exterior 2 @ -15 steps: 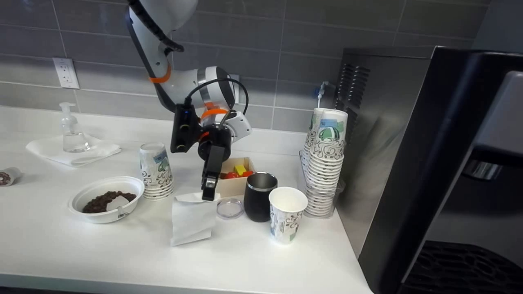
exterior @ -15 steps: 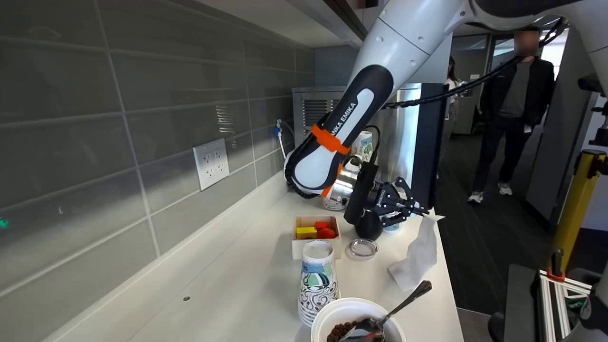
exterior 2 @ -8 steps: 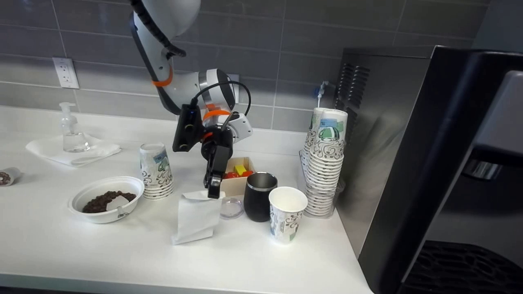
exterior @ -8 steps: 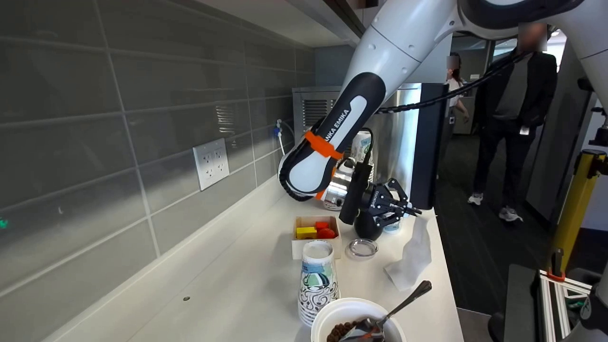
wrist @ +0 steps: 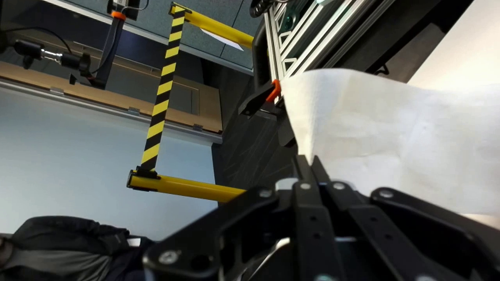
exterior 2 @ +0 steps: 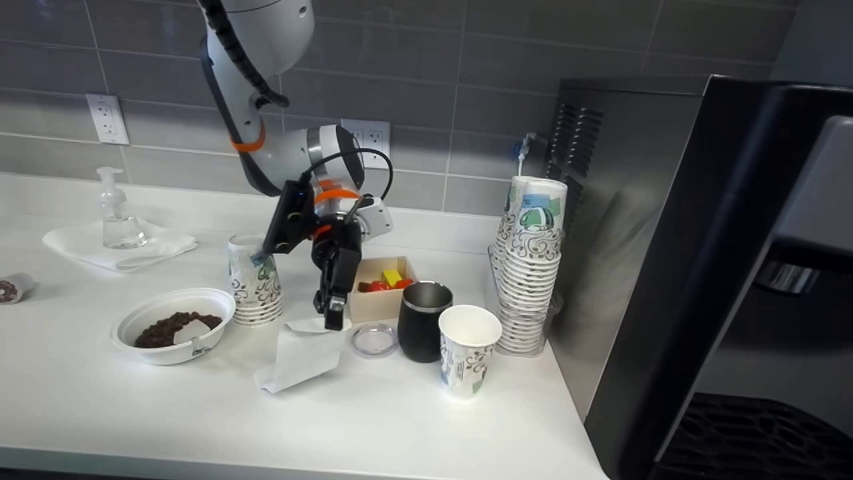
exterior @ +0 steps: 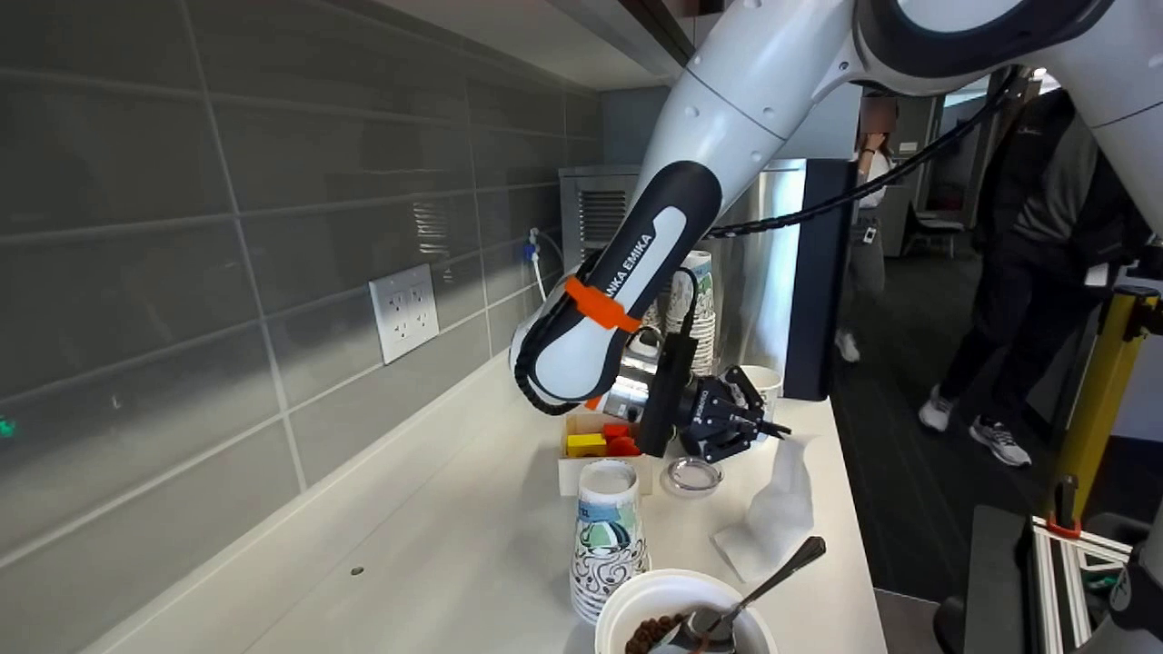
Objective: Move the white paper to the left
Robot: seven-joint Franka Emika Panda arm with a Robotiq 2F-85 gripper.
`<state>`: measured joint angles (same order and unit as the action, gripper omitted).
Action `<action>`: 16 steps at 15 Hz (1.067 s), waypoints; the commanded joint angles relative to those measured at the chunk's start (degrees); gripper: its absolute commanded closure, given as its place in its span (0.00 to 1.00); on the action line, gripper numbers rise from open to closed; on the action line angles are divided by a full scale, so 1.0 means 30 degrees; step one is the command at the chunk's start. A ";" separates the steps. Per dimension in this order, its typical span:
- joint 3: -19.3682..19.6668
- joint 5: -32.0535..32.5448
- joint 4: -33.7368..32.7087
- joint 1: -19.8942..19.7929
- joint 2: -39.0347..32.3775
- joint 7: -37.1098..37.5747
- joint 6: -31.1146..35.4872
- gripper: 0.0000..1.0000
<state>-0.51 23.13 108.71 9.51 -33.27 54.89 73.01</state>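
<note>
The white paper [exterior: 783, 510] hangs from my gripper [exterior: 785, 431] near the counter's open edge in an exterior view. In an exterior view, the paper [exterior 2: 308, 357] is creased and droops, with its lower left corner at the counter; the gripper [exterior 2: 333, 324] is at its top edge. In the wrist view, my gripper [wrist: 308, 159] is shut with its fingertips pinching a corner of the paper [wrist: 390, 136], which spreads away to the right. The paper's far end is cut off in the wrist view.
A white bowl [exterior 2: 166, 357] with a spoon and a short cup stack [exterior 2: 256, 283] stand left of the paper. A clear lid [exterior 2: 374, 340], an open box [exterior 2: 380, 307], a black tumbler [exterior 2: 424, 330] and a paper cup [exterior 2: 468, 357] stand to its right.
My gripper has moved back toward the tiled wall and slightly lower, with the paper trailing along toward the bowl side. A person in the background has walked closer.
</note>
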 commanded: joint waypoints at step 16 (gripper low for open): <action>0.0083 -0.3095 0.8326 -0.1325 1.0966 -0.1267 0.4182 1.00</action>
<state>0.05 15.13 124.03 7.11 -11.61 53.25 79.13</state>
